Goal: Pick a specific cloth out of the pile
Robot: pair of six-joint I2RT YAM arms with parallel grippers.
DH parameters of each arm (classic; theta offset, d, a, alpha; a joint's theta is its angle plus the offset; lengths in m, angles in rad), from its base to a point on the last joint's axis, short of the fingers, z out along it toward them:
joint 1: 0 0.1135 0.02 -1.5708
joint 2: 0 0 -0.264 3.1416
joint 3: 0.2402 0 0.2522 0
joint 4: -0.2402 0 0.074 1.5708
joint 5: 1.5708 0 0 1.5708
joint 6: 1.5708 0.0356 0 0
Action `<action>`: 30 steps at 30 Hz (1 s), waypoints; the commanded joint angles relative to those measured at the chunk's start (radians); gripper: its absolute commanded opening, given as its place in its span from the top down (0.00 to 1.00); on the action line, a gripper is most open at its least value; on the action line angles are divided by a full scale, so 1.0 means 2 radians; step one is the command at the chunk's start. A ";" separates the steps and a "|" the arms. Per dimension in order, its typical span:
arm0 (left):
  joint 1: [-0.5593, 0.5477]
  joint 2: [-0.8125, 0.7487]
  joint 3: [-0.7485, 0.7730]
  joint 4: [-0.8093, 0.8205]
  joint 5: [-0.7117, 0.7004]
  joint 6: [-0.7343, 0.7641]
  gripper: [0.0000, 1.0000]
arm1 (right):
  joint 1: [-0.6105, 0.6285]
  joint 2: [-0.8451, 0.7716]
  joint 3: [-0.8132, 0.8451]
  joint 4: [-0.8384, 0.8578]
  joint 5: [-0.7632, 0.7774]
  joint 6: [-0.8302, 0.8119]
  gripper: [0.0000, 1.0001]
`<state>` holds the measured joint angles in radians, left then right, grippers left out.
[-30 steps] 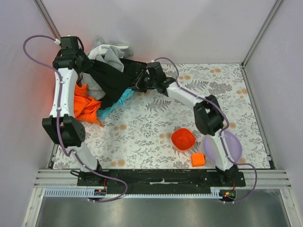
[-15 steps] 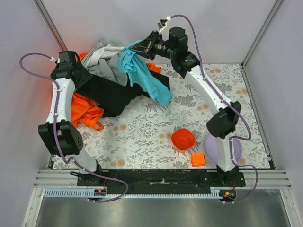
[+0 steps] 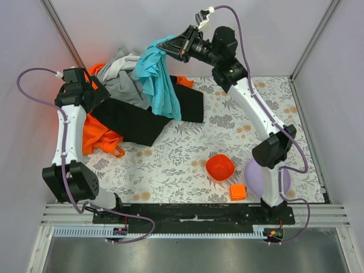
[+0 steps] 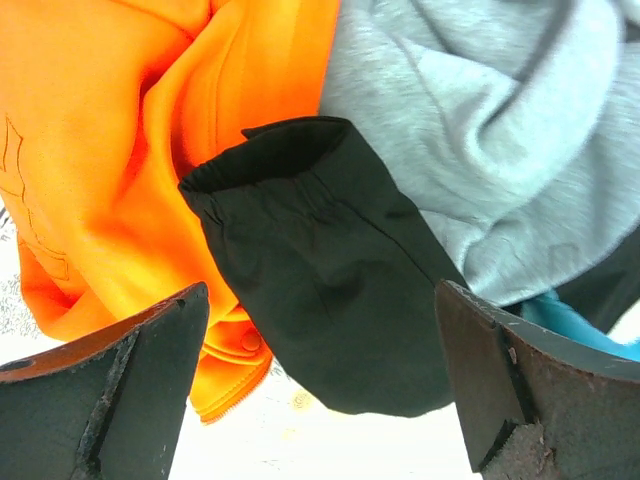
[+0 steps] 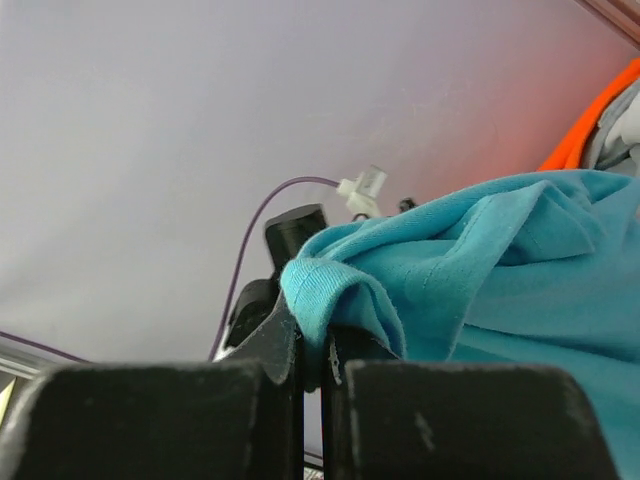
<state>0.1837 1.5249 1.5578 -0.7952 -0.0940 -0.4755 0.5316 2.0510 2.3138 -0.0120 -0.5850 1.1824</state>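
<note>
Now the right gripper point(image 3: 172, 44) stands higher and farther back than half a second ago, its fingers pinched shut on a fold of the teal cloth point(image 3: 158, 79). A second ago that cloth lay tucked under the near edge of the pile point(image 3: 122, 77). It now hangs free at the far middle, its tail over the black cloth point(image 3: 142, 116), though I cannot tell whether the hem touches it. The pick looks nearly done.

At the far left, the left gripper point(image 4: 320, 390) hovers open over a black sleeve point(image 4: 330, 290) and the orange cloth point(image 3: 94, 133), holding nothing. The orange bowl point(image 3: 220, 168) and orange block point(image 3: 238, 192) sit near right, well apart from the pile.
</note>
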 commanded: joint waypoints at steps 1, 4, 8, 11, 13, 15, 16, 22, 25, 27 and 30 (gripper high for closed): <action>0.000 -0.077 -0.020 0.039 0.039 0.025 0.01 | -0.012 -0.030 -0.003 -0.016 -0.001 -0.033 1.00; -0.001 -0.105 -0.031 0.049 0.078 0.008 0.01 | -0.029 -0.041 -0.005 -0.067 0.017 -0.067 1.00; -0.001 -0.137 -0.047 0.060 0.121 -0.006 0.01 | -0.070 -0.055 -0.016 -0.091 0.019 -0.077 1.00; -0.007 -0.154 -0.061 0.065 0.148 -0.009 0.01 | -0.108 -0.064 -0.011 -0.107 0.021 -0.082 1.00; -0.014 -0.164 -0.069 0.066 0.160 -0.013 0.01 | -0.142 -0.068 0.000 -0.120 0.020 -0.083 1.00; -0.025 -0.173 -0.077 0.072 0.169 -0.017 0.01 | -0.175 -0.071 0.007 -0.126 0.019 -0.084 1.00; -0.030 -0.178 -0.079 0.074 0.173 -0.018 0.01 | -0.187 -0.074 0.007 -0.127 0.019 -0.087 1.00; -0.085 -0.179 -0.072 0.079 0.161 -0.018 0.01 | -0.263 -0.089 0.004 -0.190 0.030 -0.142 1.00; -0.132 -0.170 -0.057 0.077 0.135 -0.014 0.01 | -0.308 -0.100 0.007 -0.254 0.072 -0.210 1.00; -0.164 -0.159 -0.045 0.073 0.120 -0.008 0.01 | -0.319 -0.111 0.007 -0.294 0.122 -0.265 1.00; -0.202 -0.138 -0.026 0.067 0.102 -0.003 0.01 | -0.322 -0.123 -0.010 -0.332 0.206 -0.338 1.00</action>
<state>-0.1444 1.2137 1.4292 -0.6811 0.1658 -0.4877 -0.1123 1.8942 2.2730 -0.5583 -0.3759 0.7437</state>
